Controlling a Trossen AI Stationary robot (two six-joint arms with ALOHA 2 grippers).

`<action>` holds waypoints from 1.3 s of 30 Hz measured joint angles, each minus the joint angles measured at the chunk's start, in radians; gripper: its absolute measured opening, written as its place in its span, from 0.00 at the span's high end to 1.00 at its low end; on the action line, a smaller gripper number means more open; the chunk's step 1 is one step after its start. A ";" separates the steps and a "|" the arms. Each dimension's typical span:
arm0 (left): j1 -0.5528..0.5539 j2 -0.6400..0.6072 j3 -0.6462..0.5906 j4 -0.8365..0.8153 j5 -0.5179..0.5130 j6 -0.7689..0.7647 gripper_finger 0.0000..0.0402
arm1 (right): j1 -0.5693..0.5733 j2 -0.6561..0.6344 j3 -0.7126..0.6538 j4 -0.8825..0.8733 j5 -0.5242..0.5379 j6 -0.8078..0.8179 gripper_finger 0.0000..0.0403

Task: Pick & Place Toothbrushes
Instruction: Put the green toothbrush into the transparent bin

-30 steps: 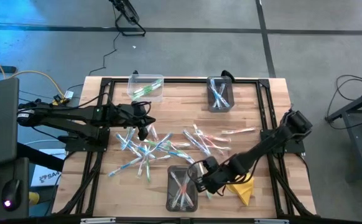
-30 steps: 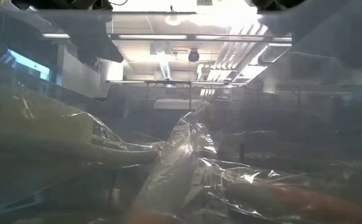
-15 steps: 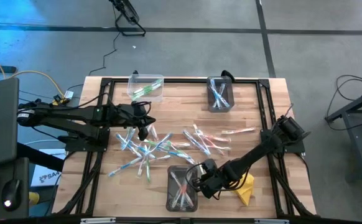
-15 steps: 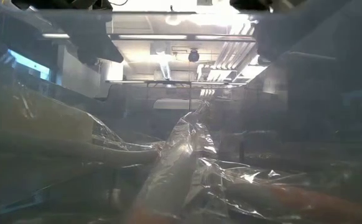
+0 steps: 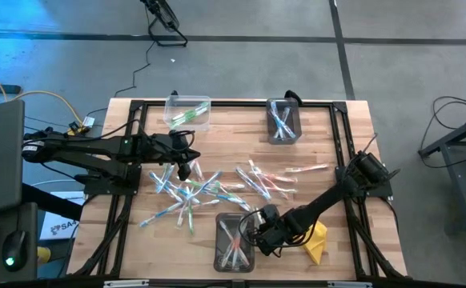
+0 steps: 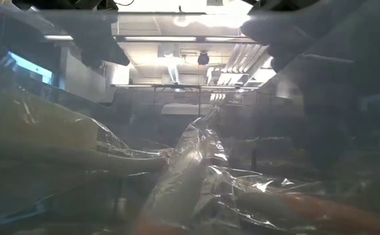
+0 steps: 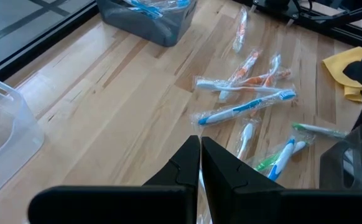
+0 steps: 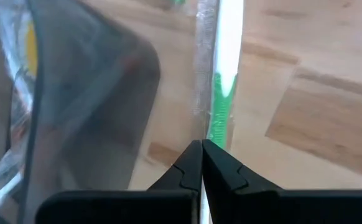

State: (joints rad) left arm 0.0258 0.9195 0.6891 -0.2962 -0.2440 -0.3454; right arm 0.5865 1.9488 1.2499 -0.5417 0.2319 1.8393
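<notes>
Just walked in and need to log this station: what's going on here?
Two arms are sorting wrapped toothbrushes into small bins. The right gripper, shut above a green-and-white toothbrush, is low beside the near bin. The left gripper is shut above the loose pile on the table.

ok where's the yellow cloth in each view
high: yellow cloth at the table's lower right, right of the dark bin
left wrist: picture's right edge, beyond the same bin
right wrist: cannot tell
low: not in it
shared landmark: that dark bin
</notes>
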 joint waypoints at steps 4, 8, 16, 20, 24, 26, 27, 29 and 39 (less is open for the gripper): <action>0.000 0.000 0.000 0.000 0.000 0.000 0.97 | 0.000 0.000 0.000 -0.054 0.026 0.027 0.99; 0.000 0.000 0.000 0.000 0.000 0.000 0.97 | 0.000 0.000 0.000 -0.126 0.029 0.054 0.99; 0.000 0.000 0.000 0.000 0.000 0.000 0.97 | 0.000 0.000 0.000 -0.196 0.033 0.072 0.99; 0.000 0.000 0.000 0.000 0.000 0.000 0.97 | 0.000 -0.025 0.000 -0.182 0.028 0.072 0.99; 0.000 0.000 0.000 0.000 0.000 0.000 0.97 | 0.003 -0.098 0.000 -0.187 0.089 0.065 0.99; 0.000 0.000 0.000 0.000 0.000 0.000 0.97 | 0.003 -0.131 0.000 -0.197 0.121 0.038 0.99; 0.000 0.000 0.000 0.000 0.000 0.000 0.97 | 0.001 -0.146 0.000 -0.201 0.119 0.015 0.99; 0.000 0.000 0.000 0.000 0.000 0.000 0.97 | -0.011 -0.159 0.002 -0.210 0.087 -0.030 0.99; 0.000 0.000 0.000 0.001 0.000 0.000 0.97 | -0.019 -0.150 0.000 -0.218 -0.005 -0.171 0.99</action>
State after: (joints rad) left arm 0.0261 0.9199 0.6891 -0.2952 -0.2443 -0.3454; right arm 0.5678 1.7991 1.2499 -0.7595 0.2271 1.6681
